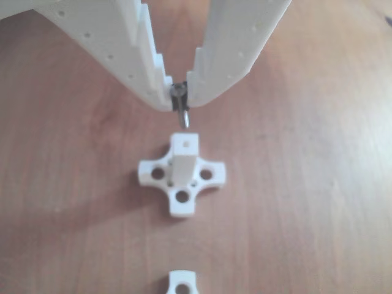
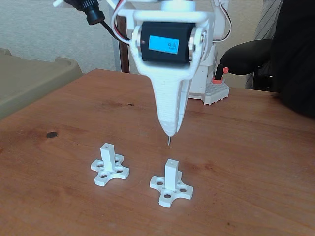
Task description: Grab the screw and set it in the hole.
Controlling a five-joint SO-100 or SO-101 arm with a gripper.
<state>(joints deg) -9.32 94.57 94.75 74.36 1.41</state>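
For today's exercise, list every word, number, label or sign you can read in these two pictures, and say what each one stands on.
No text can be read with certainty.
Blue label on the black motor above the tool: dark marks, too blurred to read.
White posts, screw, wooden table: no writing seen.

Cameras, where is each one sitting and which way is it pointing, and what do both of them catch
Other view: rides on the arm just behind the gripper, looking down past the white fingers at the screw and the post with the hole.
Fixed view: stands at the table's near edge, facing the arm across the table; shows the gripper, its motor and base.
Shared: the gripper shut on the screw, above the hole.
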